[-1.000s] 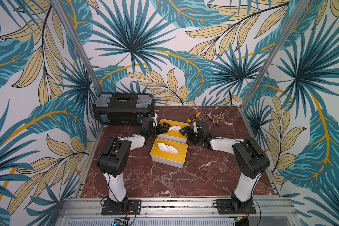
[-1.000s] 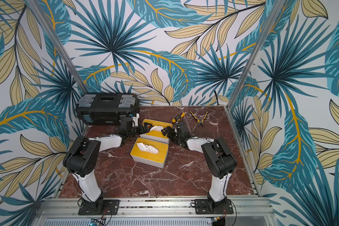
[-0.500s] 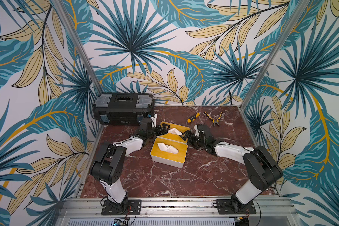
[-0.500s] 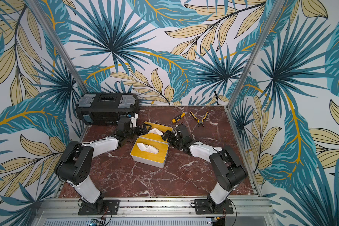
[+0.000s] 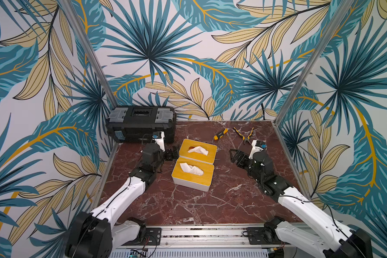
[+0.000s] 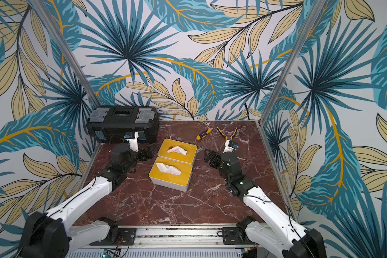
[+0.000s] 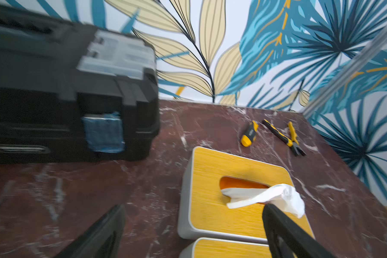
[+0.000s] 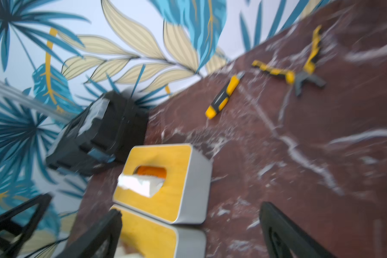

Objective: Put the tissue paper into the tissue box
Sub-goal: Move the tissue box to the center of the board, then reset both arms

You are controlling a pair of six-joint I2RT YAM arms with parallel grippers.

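The far box (image 5: 203, 144) and near box (image 5: 188, 179) touch mid-table, tissue (image 5: 198, 150) poking from each slot. Marble (image 5: 188, 205) lies open in front and to their right, and the toolbox (image 5: 141, 127) crowds the far-left corner. The left gripper (image 5: 174, 153) is stretched low beside the far box, fingers spread; the right gripper (image 5: 232, 156), spread too, hangs well apart.
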